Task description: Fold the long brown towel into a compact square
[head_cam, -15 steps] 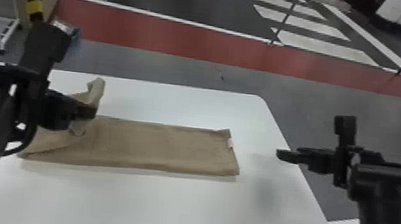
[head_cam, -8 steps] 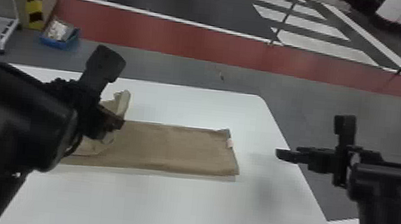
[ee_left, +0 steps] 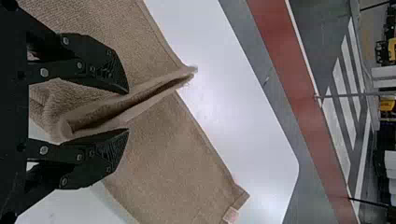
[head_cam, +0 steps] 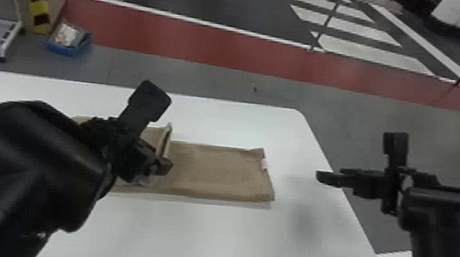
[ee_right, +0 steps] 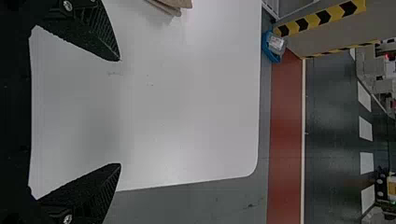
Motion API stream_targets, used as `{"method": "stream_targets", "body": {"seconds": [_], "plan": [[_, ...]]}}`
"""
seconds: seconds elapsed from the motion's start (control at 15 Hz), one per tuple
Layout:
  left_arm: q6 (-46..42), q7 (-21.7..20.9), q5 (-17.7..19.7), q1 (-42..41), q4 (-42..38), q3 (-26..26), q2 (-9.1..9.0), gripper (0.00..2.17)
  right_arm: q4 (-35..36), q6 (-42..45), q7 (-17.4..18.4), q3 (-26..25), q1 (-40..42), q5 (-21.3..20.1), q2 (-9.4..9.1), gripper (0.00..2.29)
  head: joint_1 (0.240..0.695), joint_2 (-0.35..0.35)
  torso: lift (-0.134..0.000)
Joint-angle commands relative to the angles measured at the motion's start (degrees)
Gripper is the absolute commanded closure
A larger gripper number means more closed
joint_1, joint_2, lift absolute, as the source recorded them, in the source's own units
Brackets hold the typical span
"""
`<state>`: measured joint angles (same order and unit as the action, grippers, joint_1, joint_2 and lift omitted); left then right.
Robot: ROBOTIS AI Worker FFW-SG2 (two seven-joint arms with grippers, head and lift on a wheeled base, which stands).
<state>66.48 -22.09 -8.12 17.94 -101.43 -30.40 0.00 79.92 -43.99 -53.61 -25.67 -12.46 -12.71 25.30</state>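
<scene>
White tabletop (head_cam: 210, 241): brown towel (head_cam: 217, 171) handling

Towel lies part-folded, single-panel end toward 3 o'clock. Left gripper (ee_left: 128, 111): fingers parted around the raised fold (ee_left: 144, 103). Right gripper (ee_right: 120, 112): open, at towel's 3 o'clock. Fabric appears light, limp; pinch all layers mid-fold to limit slippage.

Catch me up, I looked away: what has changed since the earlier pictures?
The left gripper has moved toward the robot's right, bringing the brown towel's raised fold along over the flat part. Its fingers stand open around that fold; when they opened, I can't tell. The towel's right end and the right gripper stayed put.
</scene>
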Motion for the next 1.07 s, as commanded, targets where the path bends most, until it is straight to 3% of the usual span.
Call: {"method": "stream_targets", "body": {"seconds": [0.0,0.2,0.47,0.6,0.73,0.8,0.87,1.0], "plan": [[0.1,-0.4,-0.5,-2.8,-4.5,0.0,-0.15,0.05,0.4,-1.5,-0.1,-0.3,0.1,0.8,-0.07,0.07,0.695,-0.35,-0.124],[-0.1,-1.6,-0.4,-5.2,-6.8,4.3,-0.15,0.07,6.7,-6.8,-0.4,0.1,2.0,3.8,-0.69,0.07,0.695,-0.35,-0.124],[-0.4,-6.4,0.0,-8.9,-9.1,16.1,-0.15,0.07,19.8,-27.2,0.8,3.7,2.9,8.8,-3.24,0.07,0.695,-0.35,-0.124],[-2.7,-8.6,0.4,-10.8,-9.9,22.1,-0.15,0.08,24.1,-37.0,3.8,7.3,0.8,10.2,-5.52,0.07,0.695,-0.35,-0.124],[-4.6,-10.8,0.5,-11.0,-9.8,29.6,-0.15,0.08,26.3,-41.6,6.6,11.2,-1.1,10.2,-9.57,0.07,0.695,-0.344,-0.124],[-5.5,-12.1,0.6,-11.0,-9.4,33.1,-0.15,0.08,26.5,-41.9,8.2,13.6,-1.9,9.9,-11.5,0.08,0.695,-0.307,-0.124],[-5.5,-12.5,1.3,-11.0,-9.5,35.9,-0.15,0.08,26.5,-41.9,9.0,15.5,-2.8,9.1,-13.96,0.08,0.695,-0.225,-0.124],[-6.1,-12.7,4.4,-12.1,-9.6,39.8,-0.15,0.08,26.3,-41.8,11.4,20.0,-4.3,7.8,-16.95,0.08,0.695,-0.135,-0.124]]}}
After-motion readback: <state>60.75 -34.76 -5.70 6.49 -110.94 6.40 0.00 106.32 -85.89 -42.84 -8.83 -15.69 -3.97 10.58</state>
